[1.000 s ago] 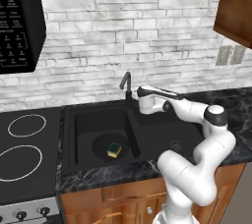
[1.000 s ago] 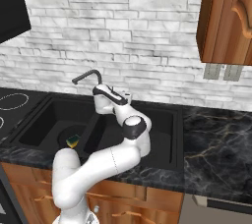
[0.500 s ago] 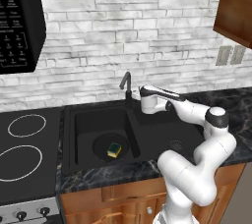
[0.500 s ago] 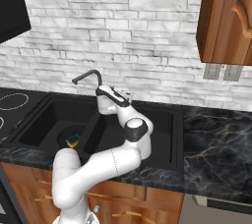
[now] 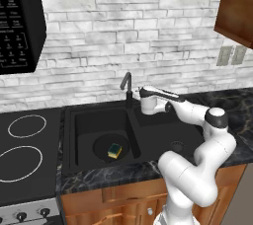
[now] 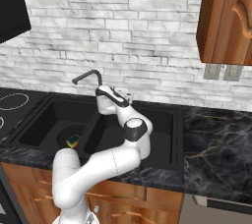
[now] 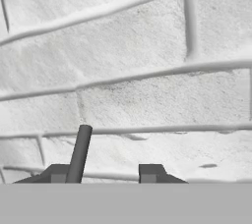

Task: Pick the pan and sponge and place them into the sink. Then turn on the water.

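The black pan [image 5: 105, 146] lies in the left basin of the black sink [image 5: 86, 123], and the yellow and green sponge [image 5: 114, 150] rests on it. From the right base view the sponge [image 6: 73, 141] and pan [image 6: 65, 134] sit in the same basin. My gripper [image 5: 140, 93] is up at the back rim, just right of the curved faucet [image 5: 127, 84]. In the hand view my gripper [image 7: 104, 173] faces the brick wall with its jaws apart. A thin grey rod [image 7: 78, 155] stands against the left fingertip [image 7: 58, 173], not clamped. No water shows under the spout.
The stovetop with white-ringed burners [image 5: 23, 126] lies left of the sink, and a microwave [image 5: 15, 21] hangs above it. Dark marble counter [image 6: 216, 144] runs to the right. A wall outlet [image 5: 230, 55] and a wooden cabinet [image 6: 224, 16] are at the upper right.
The hand has stayed by the faucet with hardly any shift. Pan and sponge lie where they were.
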Available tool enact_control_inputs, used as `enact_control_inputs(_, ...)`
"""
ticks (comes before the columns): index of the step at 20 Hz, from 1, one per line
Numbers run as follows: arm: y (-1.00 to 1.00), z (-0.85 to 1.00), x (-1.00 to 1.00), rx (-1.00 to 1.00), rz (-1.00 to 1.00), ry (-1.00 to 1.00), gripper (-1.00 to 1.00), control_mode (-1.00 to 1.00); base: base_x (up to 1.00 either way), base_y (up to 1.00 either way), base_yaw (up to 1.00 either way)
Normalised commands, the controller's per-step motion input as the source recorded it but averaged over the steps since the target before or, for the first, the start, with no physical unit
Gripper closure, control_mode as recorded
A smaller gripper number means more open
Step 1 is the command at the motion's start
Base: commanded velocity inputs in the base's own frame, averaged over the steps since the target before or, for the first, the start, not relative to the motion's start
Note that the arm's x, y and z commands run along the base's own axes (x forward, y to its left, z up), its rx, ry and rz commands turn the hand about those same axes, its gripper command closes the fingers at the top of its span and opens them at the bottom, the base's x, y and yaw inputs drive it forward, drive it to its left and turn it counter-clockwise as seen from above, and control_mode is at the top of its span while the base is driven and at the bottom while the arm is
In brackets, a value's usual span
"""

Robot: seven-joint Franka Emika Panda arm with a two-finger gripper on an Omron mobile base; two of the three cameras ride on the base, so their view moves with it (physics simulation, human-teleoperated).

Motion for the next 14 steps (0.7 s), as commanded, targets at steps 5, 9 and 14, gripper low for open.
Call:
enact_control_inputs(5,-0.03,-0.01,0.05,0.0,-0.2,0.0,1.0,-1.0,0.0,0.0,0.0)
enact_control_inputs(9,-0.16,0.03,0.0,0.02,-0.2,0.01,1.0,-1.0,0.0,0.0,0.0)
enact_control_inputs(14,-0.2,0.03,0.0,0.03,-0.19,0.02,1.0,-1.0,0.0,0.0,0.0)
